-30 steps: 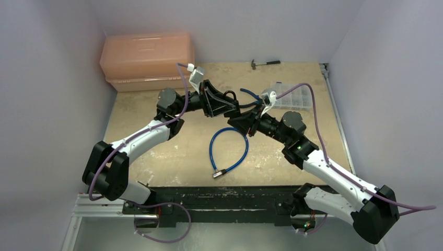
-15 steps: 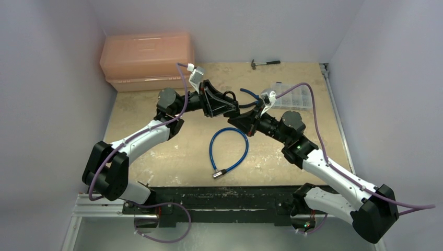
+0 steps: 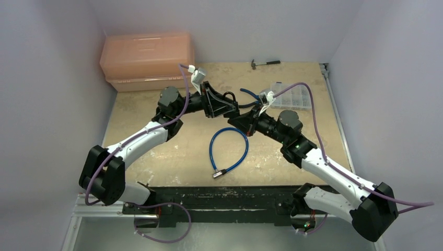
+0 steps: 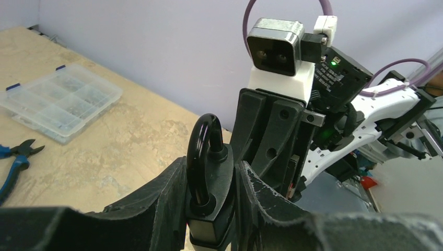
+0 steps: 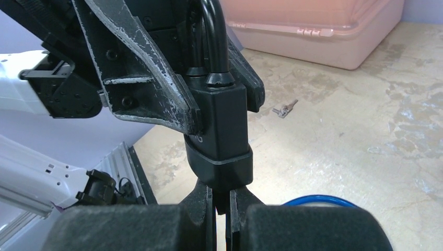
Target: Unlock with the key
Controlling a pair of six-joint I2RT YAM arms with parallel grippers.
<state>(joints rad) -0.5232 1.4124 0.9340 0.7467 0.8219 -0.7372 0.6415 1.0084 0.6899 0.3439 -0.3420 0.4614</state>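
Note:
My left gripper [image 3: 225, 106] is shut on the small black padlock [image 4: 209, 180] and holds it above the table, shackle up. Both shackle legs sit in the body. In the right wrist view the padlock [image 5: 219, 130] hangs between the left fingers [image 5: 146, 78]. My right gripper [image 5: 221, 197] is right under it, shut on the key [image 5: 222, 201]. Only the key's black head shows, pressed against the padlock's underside. The key's blade is hidden. In the top view the two grippers meet at mid-table, the right gripper [image 3: 241, 119] just below the left.
A blue cable loop [image 3: 230, 149] with a metal end [image 3: 218, 172] lies under the grippers. There is a pink toolbox [image 3: 148, 60] at the back left, a clear organiser box [image 3: 290, 95], blue pliers [image 4: 13, 164] and a hammer [image 3: 265, 63]. A small metal piece [image 5: 284, 109] lies on the table.
Both arms have shifted slightly. The right wrist has edged left toward the padlock. The left grip is unchanged; the right gripper has closed.

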